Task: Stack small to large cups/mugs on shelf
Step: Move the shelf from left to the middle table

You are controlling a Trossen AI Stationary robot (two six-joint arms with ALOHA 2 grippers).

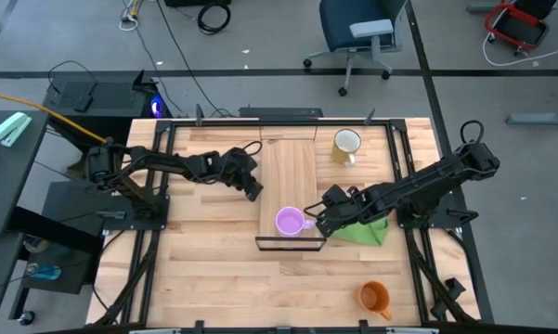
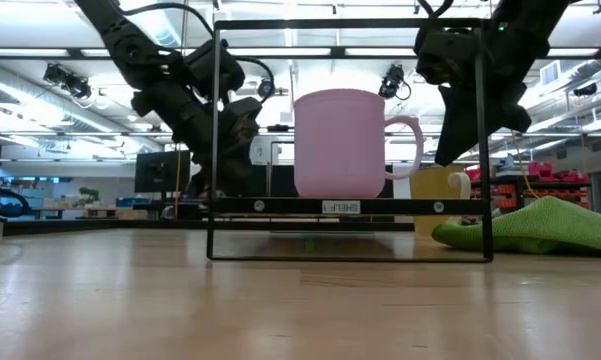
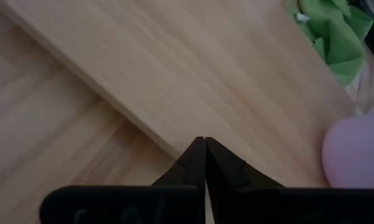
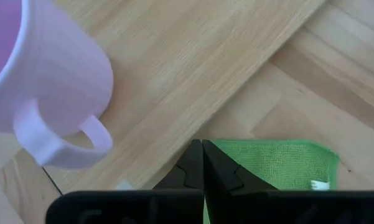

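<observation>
- Orange mug stands nearest the front edge of the desk, well apart from the shelf and on my right side. It is the mid-size one, so I judge it the next to go on.
- Purple mug sits upright on the shelf, near the end with the black frame. As the smallest it starts the row at that end, leaving the bare plank beyond it for the larger two. Its handle points toward my right gripper.
- Right gripper hangs just beside that handle, not touching it, fingers pressed together and carrying nothing. The purple mug stands on its own.
- Green cloth lies on the desk under my right arm, just beside the shelf; not part of the job.
- Left gripper waits over the shelf's left edge, fingers also pressed together, empty.
- Yellow-cream mug stands farthest back on the desk, just beside the shelf's far right side. Largest, so I judge it goes last.
</observation>
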